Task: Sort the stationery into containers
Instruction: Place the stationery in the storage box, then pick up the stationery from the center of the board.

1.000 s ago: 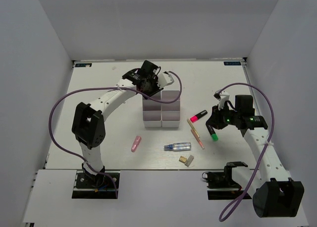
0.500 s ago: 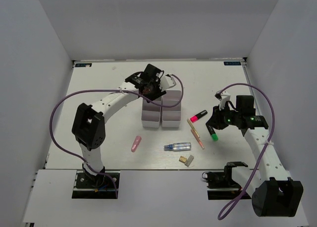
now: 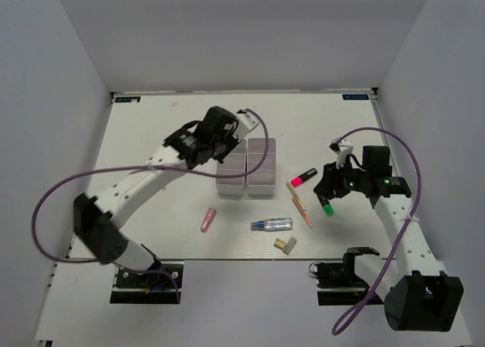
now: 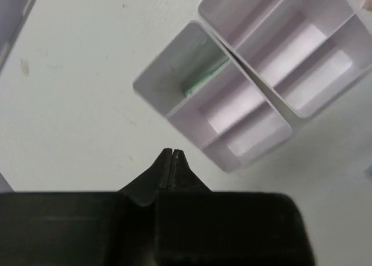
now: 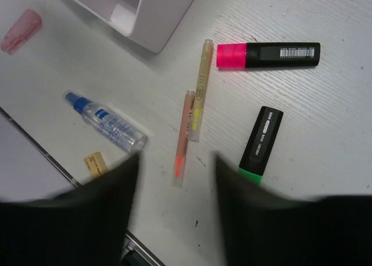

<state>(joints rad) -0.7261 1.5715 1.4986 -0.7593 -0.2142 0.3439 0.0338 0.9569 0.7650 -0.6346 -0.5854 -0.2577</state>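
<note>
Two white three-compartment containers (image 3: 231, 170) (image 3: 261, 167) stand side by side mid-table. In the left wrist view a green piece (image 4: 204, 80) lies in the end compartment of the nearer container (image 4: 232, 155). My left gripper (image 3: 203, 142) (image 4: 173, 153) is shut on nothing, above the table just left of the containers. My right gripper (image 3: 327, 189) (image 5: 177, 164) hovers open over loose stationery: a pink-capped marker (image 5: 267, 54), a green-capped marker (image 5: 261, 141), an orange pen (image 5: 183, 138) and a yellow pen (image 5: 200, 86).
A clear bluish tube (image 3: 273, 224) (image 5: 107, 123) and a tan block (image 3: 286, 245) (image 5: 96, 163) lie near the table's front edge. A pink capsule (image 3: 208, 220) lies alone front left. White walls close in the table on three sides.
My left gripper has drawn back from above the containers to their left side, opened and shut empty. The left arm has risen higher. The right arm has hardly moved.
</note>
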